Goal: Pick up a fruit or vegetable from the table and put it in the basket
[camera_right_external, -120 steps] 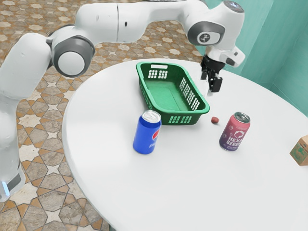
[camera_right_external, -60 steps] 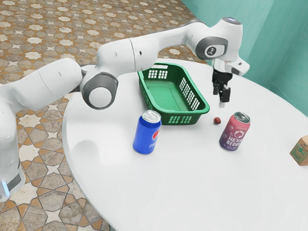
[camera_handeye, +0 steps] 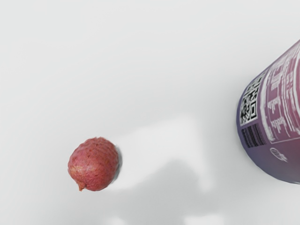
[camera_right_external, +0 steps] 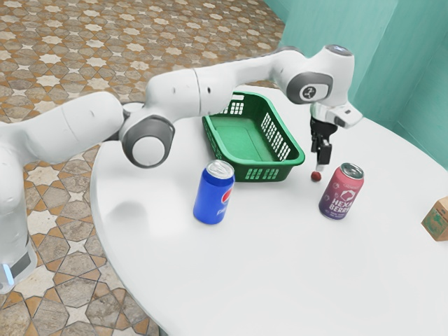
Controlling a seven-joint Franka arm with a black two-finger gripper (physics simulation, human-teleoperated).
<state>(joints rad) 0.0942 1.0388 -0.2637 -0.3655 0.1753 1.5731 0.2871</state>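
In the exterior view, my gripper (camera_right_external: 319, 161) points down just above the small red lychee-like fruit (camera_right_external: 316, 176), its fingers apart with nothing seen between them. The fruit (camera_handeye: 93, 164) rests on the white tabletop in the wrist view, near the shadow cast there. The green basket (camera_right_external: 263, 171) stands upright on the table, toward the exterior view's left from the fruit, with its inside visible and bare.
A pink and purple can (camera_right_external: 341, 192) stands close beside the fruit; its side (camera_handeye: 272, 122) looms in the wrist view. A blue Pepsi can (camera_right_external: 214, 192) is in front of the basket. A small brown carton (camera_right_external: 437, 219) sits at the exterior view's right edge.
My hand has moved toward the exterior view's right and down, ending low over the fruit. Between the first two exterior frames, the fruit shifted very slightly toward the pink can.
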